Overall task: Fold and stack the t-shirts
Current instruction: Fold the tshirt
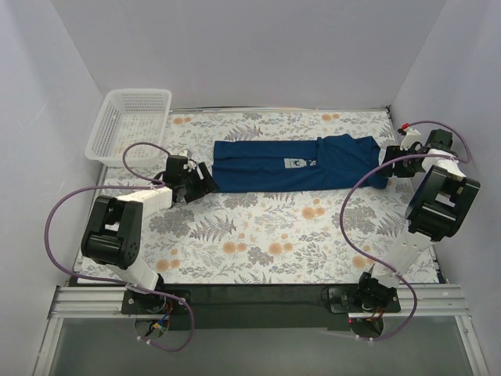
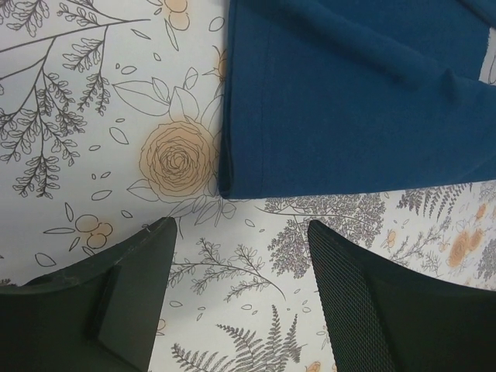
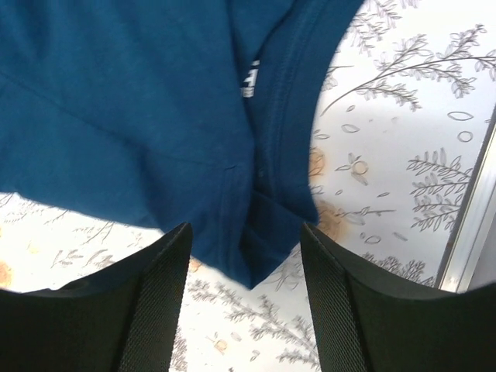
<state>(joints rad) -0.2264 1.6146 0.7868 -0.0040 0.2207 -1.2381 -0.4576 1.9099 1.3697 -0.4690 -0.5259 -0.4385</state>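
A navy blue t-shirt point(image 1: 293, 163) lies folded into a long strip across the far half of the table, a small pale mark on top near its middle. My left gripper point(image 1: 205, 185) is open and empty just off the strip's left end; in the left wrist view the shirt's hem corner point(image 2: 232, 182) lies just ahead of the open gripper point(image 2: 242, 232). My right gripper point(image 1: 383, 166) is open at the strip's right end. In the right wrist view the collar end of the shirt point(image 3: 263, 256) lies between and ahead of the open gripper point(image 3: 246, 236), not pinched.
A white mesh basket point(image 1: 131, 124) stands at the far left corner. The table is covered by a floral cloth point(image 1: 258, 235). White walls close in the left, far and right sides. A metal rail point(image 3: 469, 209) borders the table along the near edge.
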